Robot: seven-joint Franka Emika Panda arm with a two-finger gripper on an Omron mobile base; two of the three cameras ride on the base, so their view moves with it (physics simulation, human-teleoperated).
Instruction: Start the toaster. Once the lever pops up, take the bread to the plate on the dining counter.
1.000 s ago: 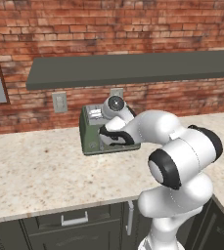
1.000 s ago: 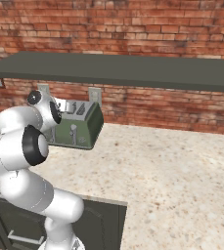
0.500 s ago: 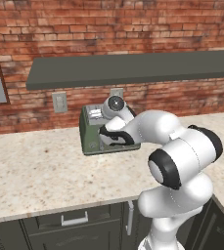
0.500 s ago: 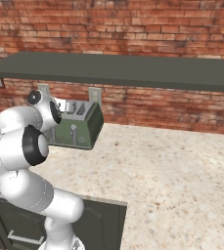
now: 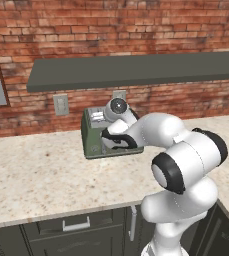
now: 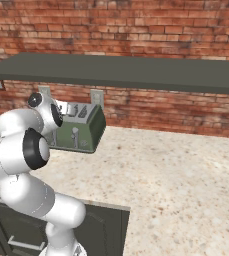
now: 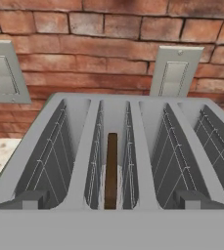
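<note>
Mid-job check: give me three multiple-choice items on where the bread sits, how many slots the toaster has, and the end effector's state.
1. Where is the bread?
A. on a plate
B. in a toaster slot
C. on the counter

2. How many slots does the toaster have?
A. two
B. three
C. four

3. The end effector is:
A. open, holding nothing
B. shut on the bread
C. shut on a lever

Key: B, the dark slice stands in the second slot from the left in the hand view; C, four wire-lined slots show; A, fingertips stand wide apart.
</note>
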